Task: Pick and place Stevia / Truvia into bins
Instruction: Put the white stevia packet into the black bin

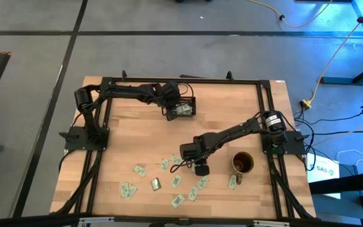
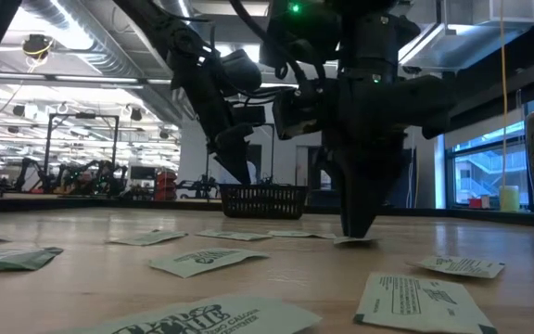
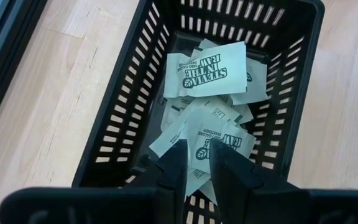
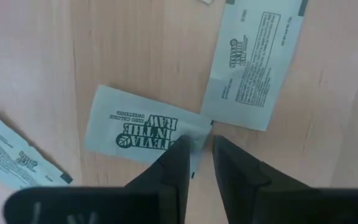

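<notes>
The black slatted bin (image 1: pixel 183 108) (image 2: pixel 264 199) sits at the table's far middle and holds several pale green Stevia packets (image 3: pixel 213 74). My left gripper (image 3: pixel 197 163) (image 1: pixel 172 104) hangs over the bin's inside, fingers slightly apart above the packets. My right gripper (image 4: pixel 201 152) (image 2: pixel 355 234) (image 1: pixel 191 157) points straight down at the table's middle, with its tips on a packet (image 4: pixel 142 127) that lies flat on the wood. Another packet (image 4: pixel 253 62) lies beside it. More packets (image 1: pixel 156 183) lie scattered toward the near edge. My left gripper holds nothing, pointing down into the bin. The packets lie in a pile below, and the fingers hide part of it. My right gripper comes from above, pointing down, and closes on the packet's corner (image 4: pixel 194 134). The packet lies flat on the table, and the left finger (image 4: pixel 176 162) covers part of that corner.
A brownish-gold mug (image 1: pixel 243 162) stands right of my right gripper, near the table's right edge. Loose packets (image 1: pixel 140 170) (image 1: pixel 179 200) (image 1: pixel 232 181) cover the near middle of the table. Black frame rails (image 1: pixel 99 183) run along the left and right sides.
</notes>
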